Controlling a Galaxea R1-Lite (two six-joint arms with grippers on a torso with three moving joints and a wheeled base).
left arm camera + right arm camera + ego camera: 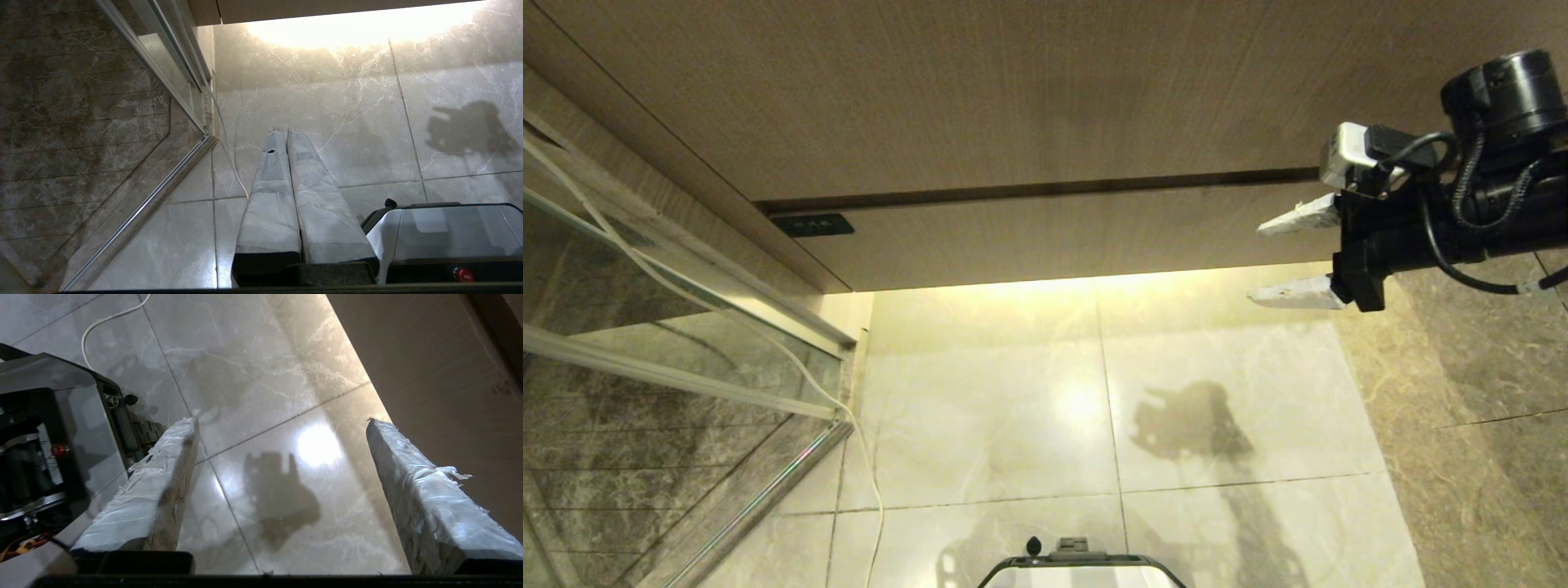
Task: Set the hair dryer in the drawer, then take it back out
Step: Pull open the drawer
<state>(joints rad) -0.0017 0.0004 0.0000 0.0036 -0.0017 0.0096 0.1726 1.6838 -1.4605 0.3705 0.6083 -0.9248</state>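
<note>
The drawer [1054,237] is a light-wood front with a small black label [813,224] at its left end. It sits flush and closed under a taller wood panel [1013,90]. The hair dryer is out of view. My right gripper [1256,263] hangs at the right, level with the drawer front's right end. Its white-wrapped fingers [1298,216] are spread wide with nothing between them. In the right wrist view that gripper [280,420] is open over bare floor, with a wood front [429,375] beside one finger. My left gripper [284,130] is shut and empty, pointing down at the floor.
A glass shower door with a metal frame [686,367] stands at the left. A white cord [849,425] runs along it down to the pale marble floor [1013,408]. The front of my base [1082,567] shows at the lower edge. Darker tiles [1478,392] lie at the right.
</note>
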